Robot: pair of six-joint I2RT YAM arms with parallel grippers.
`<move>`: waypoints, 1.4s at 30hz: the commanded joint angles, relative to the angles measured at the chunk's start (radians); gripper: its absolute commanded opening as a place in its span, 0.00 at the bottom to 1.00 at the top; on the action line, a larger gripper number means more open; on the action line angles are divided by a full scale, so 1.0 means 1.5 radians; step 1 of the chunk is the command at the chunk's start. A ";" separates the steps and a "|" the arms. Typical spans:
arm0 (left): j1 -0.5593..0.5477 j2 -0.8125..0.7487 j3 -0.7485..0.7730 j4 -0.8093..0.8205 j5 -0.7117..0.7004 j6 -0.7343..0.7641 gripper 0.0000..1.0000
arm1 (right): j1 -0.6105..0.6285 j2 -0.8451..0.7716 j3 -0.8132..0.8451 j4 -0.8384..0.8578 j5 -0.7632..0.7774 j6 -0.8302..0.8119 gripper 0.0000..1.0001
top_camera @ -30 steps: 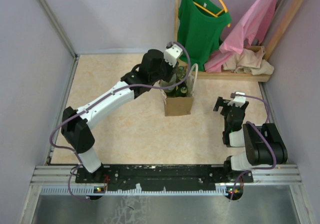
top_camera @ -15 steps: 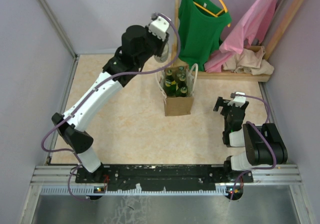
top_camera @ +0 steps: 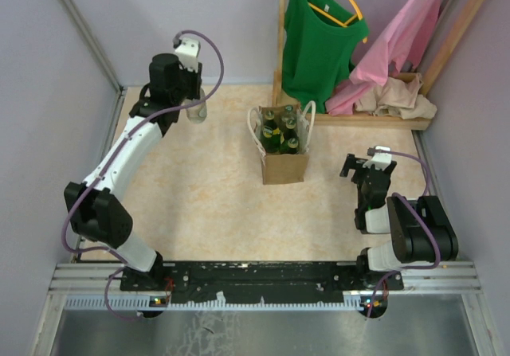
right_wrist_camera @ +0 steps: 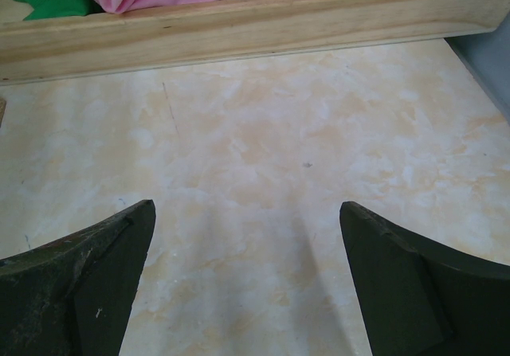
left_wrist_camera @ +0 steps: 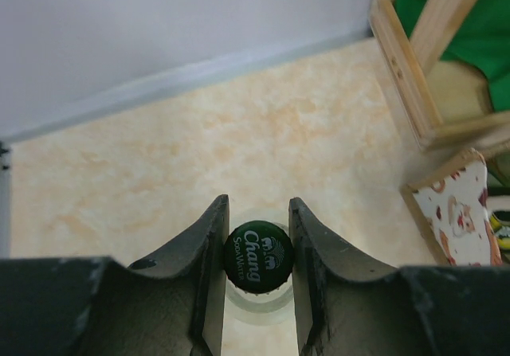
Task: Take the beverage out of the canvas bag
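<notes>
Beige tabletop (top_camera: 207, 205); left claw (left_wrist_camera: 256, 224) clamps green-capped bottle (left_wrist_camera: 257, 258), body hidden underneath; right claw (right_wrist_camera: 245, 221) wide.

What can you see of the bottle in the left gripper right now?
The bottle has a dark green crown cap printed Chang Soda Water in white, over clear-looking glass. The left gripper is shut on it, with its jaws pressing each side of the cap. In the top view it hangs upright under the wrist at the far left, apart from the canvas bag. Whether its base touches the table cannot be told.
</notes>
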 commanded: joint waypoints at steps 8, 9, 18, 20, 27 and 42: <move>-0.007 -0.009 -0.133 0.295 0.050 -0.058 0.00 | 0.006 0.004 0.023 0.037 0.005 -0.010 0.99; -0.007 -0.009 -0.153 0.321 0.053 -0.062 0.00 | 0.006 0.004 0.022 0.037 0.004 -0.011 0.99; -0.008 0.010 -0.231 0.418 0.052 -0.072 0.00 | 0.006 0.004 0.022 0.037 0.004 -0.011 0.99; -0.009 0.006 -0.254 0.441 0.050 -0.066 0.00 | 0.006 0.004 0.023 0.037 0.004 -0.011 0.99; -0.019 -0.004 -0.330 0.526 0.039 -0.033 0.00 | 0.006 0.004 0.023 0.036 0.004 -0.011 0.99; -0.049 -0.011 -0.379 0.549 -0.019 -0.016 0.48 | 0.006 0.004 0.022 0.037 0.005 -0.011 0.99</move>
